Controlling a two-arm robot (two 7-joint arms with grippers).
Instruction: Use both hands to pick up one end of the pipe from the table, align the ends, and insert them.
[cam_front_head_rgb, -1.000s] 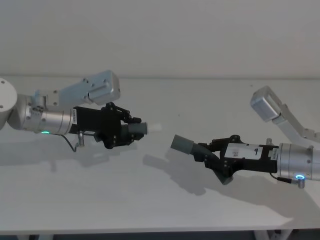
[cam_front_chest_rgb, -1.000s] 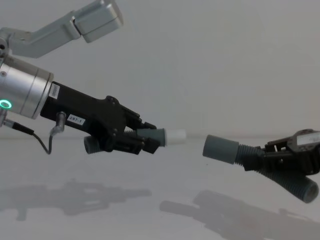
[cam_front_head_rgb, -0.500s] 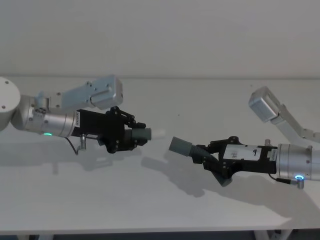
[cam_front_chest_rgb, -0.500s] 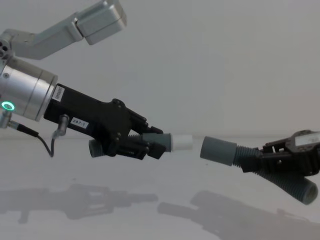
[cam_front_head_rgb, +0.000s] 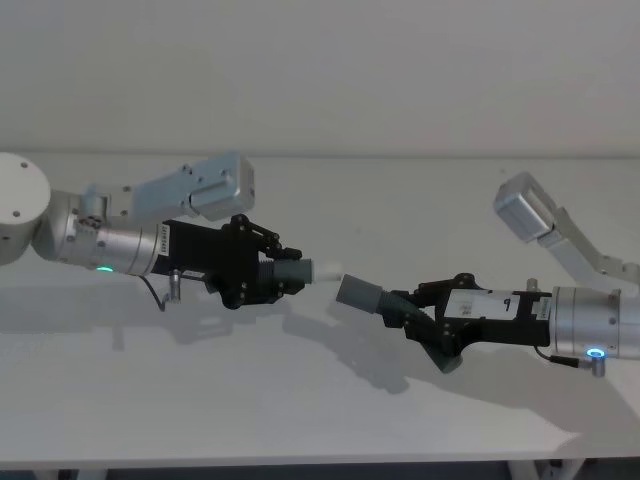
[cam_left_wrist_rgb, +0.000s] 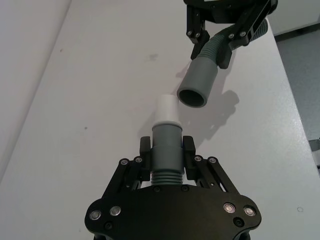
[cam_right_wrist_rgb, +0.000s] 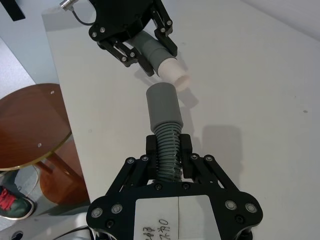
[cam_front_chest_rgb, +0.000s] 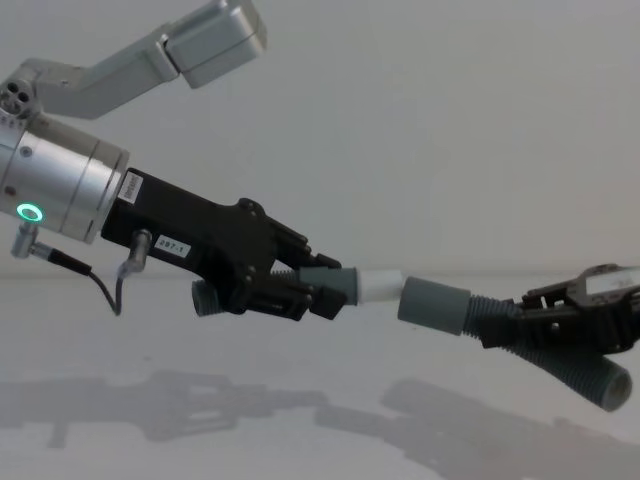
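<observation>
Above the table (cam_front_head_rgb: 300, 420), my left gripper (cam_front_head_rgb: 275, 276) is shut on the straighter ribbed pipe piece (cam_left_wrist_rgb: 166, 150), whose white tip (cam_front_chest_rgb: 380, 284) points at the right arm. My right gripper (cam_front_head_rgb: 425, 310) is shut on the ribbed part of the bent pipe piece (cam_right_wrist_rgb: 168, 145), with its wide grey collar (cam_front_chest_rgb: 432, 303) facing the tip. In the chest view the tip reaches the collar's mouth. The left wrist view has the tip (cam_left_wrist_rgb: 166, 110) just beside the open collar (cam_left_wrist_rgb: 197, 85), slightly off line and not inside it.
Both pieces hang in the air and cast shadows on the table (cam_front_chest_rgb: 300, 420). A plain pale wall stands behind. Beyond the table's edge, the right wrist view shows a round brown side table (cam_right_wrist_rgb: 30, 125) on the floor.
My left gripper has carried the straighter piece to the right, closing the gap until the white tip meets the collar's mouth. The right gripper has edged slightly left.
</observation>
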